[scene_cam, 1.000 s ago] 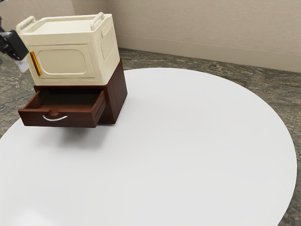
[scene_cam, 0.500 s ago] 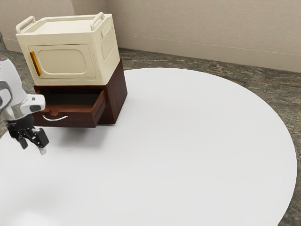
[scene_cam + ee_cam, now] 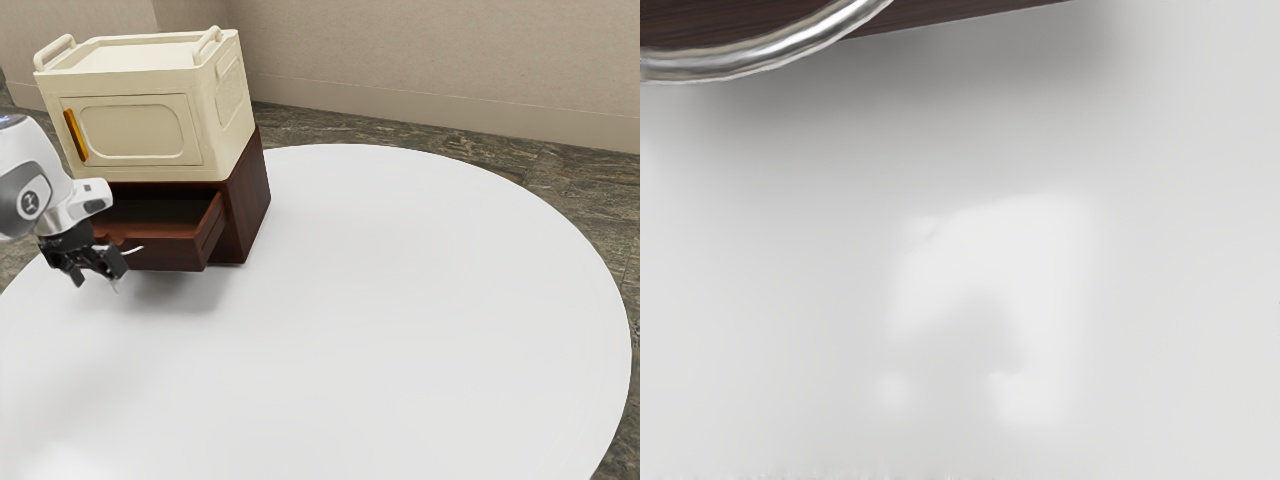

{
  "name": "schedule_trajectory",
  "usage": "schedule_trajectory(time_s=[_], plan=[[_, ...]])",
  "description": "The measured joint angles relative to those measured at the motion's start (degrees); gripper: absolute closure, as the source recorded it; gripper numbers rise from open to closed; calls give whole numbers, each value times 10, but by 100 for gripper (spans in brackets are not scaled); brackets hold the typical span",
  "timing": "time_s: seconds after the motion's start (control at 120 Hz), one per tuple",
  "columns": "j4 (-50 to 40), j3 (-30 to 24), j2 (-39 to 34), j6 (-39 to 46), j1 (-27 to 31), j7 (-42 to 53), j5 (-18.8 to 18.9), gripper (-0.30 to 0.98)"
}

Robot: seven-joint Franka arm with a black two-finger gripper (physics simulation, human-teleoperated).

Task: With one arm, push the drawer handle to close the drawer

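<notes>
Because the black gripper [image 3: 97,277] is in front of it, part of the shiny curved handle [image 3: 133,250] is hidden on the front of the brown drawer [image 3: 170,256], which sticks out, and the wrist view cuts the handle off too. The gripper's two fingers are spread apart, but it is hard to tell if they touch the handle, and the white arm [image 3: 35,190] covers one drawer corner. Around the drawer is the dark cabinet [image 3: 246,205], with a cream box [image 3: 140,130] on top, by the edge of a round white table [image 3: 360,300].
</notes>
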Motion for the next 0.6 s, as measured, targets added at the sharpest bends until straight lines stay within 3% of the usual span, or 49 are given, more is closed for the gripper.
schedule_trajectory(time_s=[0.175,0.6], plan=[[39,1,44,-13,2,-32,-21,3],[102,0,109,-23,14,-74,-15,3]])
